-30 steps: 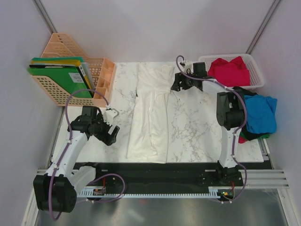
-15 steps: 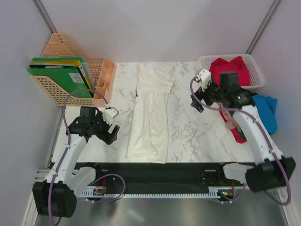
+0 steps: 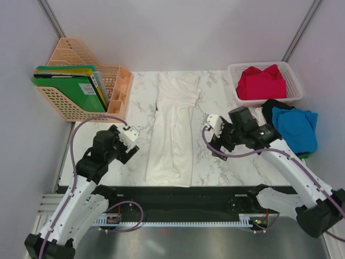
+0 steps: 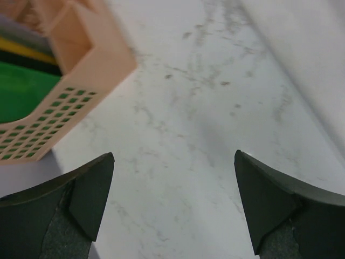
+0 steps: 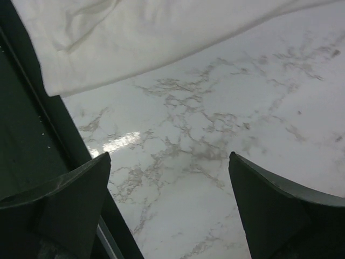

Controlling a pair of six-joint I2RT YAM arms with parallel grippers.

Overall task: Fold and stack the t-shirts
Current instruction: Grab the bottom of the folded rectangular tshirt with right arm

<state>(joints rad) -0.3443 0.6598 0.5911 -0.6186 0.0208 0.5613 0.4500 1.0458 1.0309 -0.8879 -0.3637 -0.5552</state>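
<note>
The left pincer (image 3: 131, 147) is hovering over bare table (image 3: 226, 156), its jaws spread wide and holding nothing. The right pincer (image 3: 211, 139) is also hanging above the marble with its jaws spread wide and nothing between them.

The white shirt (image 3: 175, 135) is lying flat between the two pincers, folded lengthwise into a long strip running from the far edge towards the near one. It is sitting to the right of the left pincer and just to the left of the right pincer, touching neither. In the right wrist view its hem is showing just beyond the fingertips (image 5: 81, 189).

Beyond the right pincer and further right, the red shirt (image 3: 262, 83) is lying bunched in the basket (image 3: 294, 75). Directly to the right of that pincer, the blue shirt (image 3: 296, 127) is sitting crumpled at the table's edge, with the black shirt (image 3: 271, 104) peeking out at its far side.

Beyond the left pincer and to its left, the rack (image 3: 116, 81) is standing with the folders (image 3: 70, 89) in it.
</note>
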